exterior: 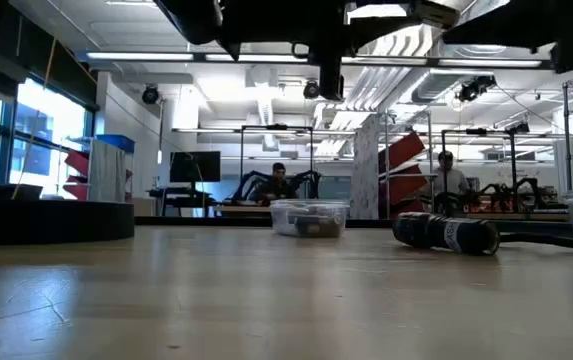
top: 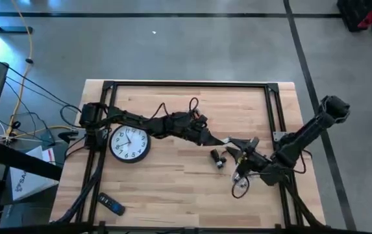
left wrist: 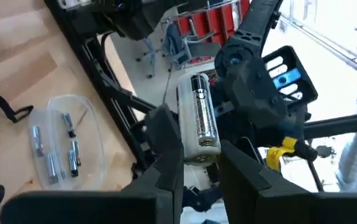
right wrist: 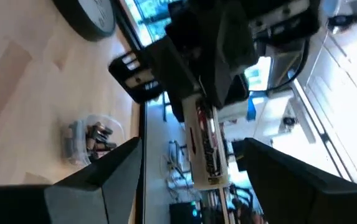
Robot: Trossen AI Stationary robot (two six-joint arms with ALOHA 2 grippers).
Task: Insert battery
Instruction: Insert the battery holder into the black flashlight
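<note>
A whitish battery (left wrist: 200, 115) holder with a battery in it is held above the table's right-middle by my left gripper (left wrist: 198, 155), which is shut on it and shows in the high view (top: 230, 143). My right gripper (right wrist: 190, 147) faces it from the table's right (top: 246, 152). It is open, with one finger on either side of the holder (right wrist: 206, 149) and a gap to each. Below them a black cylinder-shaped device (top: 217, 156) lies on its side on the wood (exterior: 446, 232). My left gripper pinches the holder between its two fingers at one end (left wrist: 203, 148). The rest of the holder sticks out past the fingertips along their line. The fingers come from the table's left, and the holder is lifted clear of the table.
A clear container of spare batteries (top: 239, 188) sits near the right front, also visible in the low view (exterior: 309, 217). A wall clock (top: 130, 144) lies at the left and a dark remote (top: 111, 205) at the near left. A black frame (top: 186, 84) borders the table.
</note>
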